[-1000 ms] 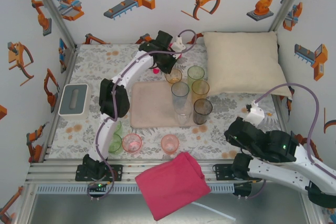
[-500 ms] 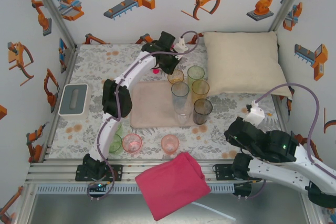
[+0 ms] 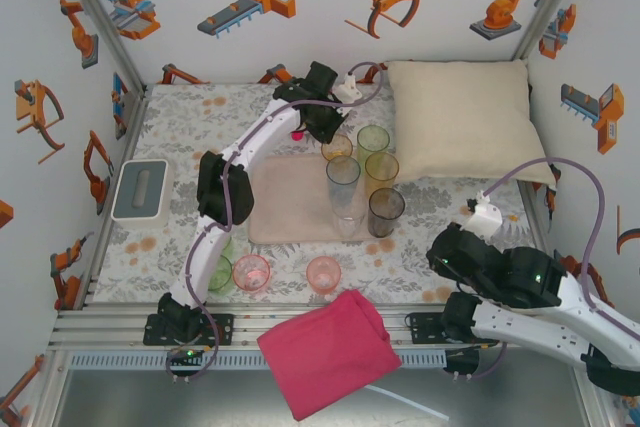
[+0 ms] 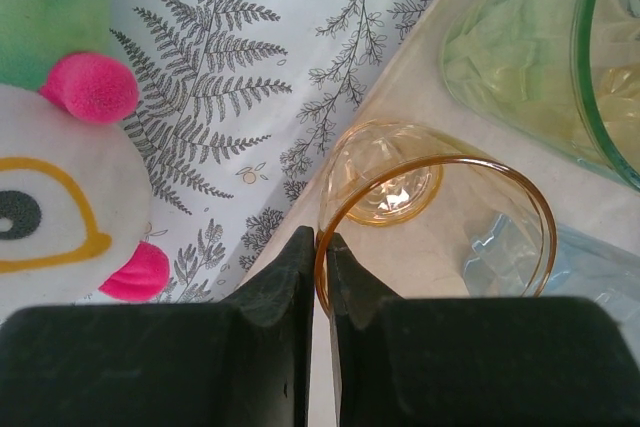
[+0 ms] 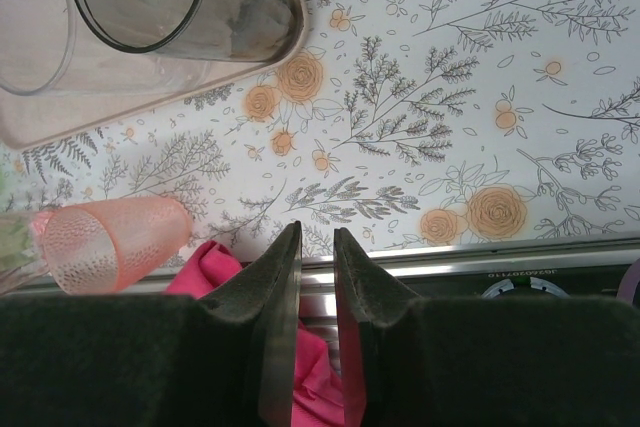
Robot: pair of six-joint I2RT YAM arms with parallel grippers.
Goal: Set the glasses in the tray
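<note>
Glasses [image 3: 343,172] stand mostly in a tight group on the right half of the tray [image 3: 280,212], at about 3 o'clock from its middle. They are probably packed close so that room is left for the others. The orange glass [image 4: 400,187] is at the tray's far corner, about 1 o'clock. The left gripper [image 4: 321,247] is clamped on its rim, one finger inside and one outside, with only the thin wall between them (a rim pinch suits a light cup whose body looks too wide for the fingers). Its base seems to sit just inside the tray's edge, so I judge this glass ready to be let go. A soft toy [image 4: 40,197] lies at 9 o'clock from it, apart.

Off the tray, at 6 to 7 o'clock, wait the green glasses [image 3: 222,273] and two pink ones [image 3: 251,272]. The right gripper [image 5: 317,247] hangs over the table's near edge, fingers almost together and holding nothing. One pink glass [image 5: 110,237] is at its 9 o'clock, probably its next pick.
</note>
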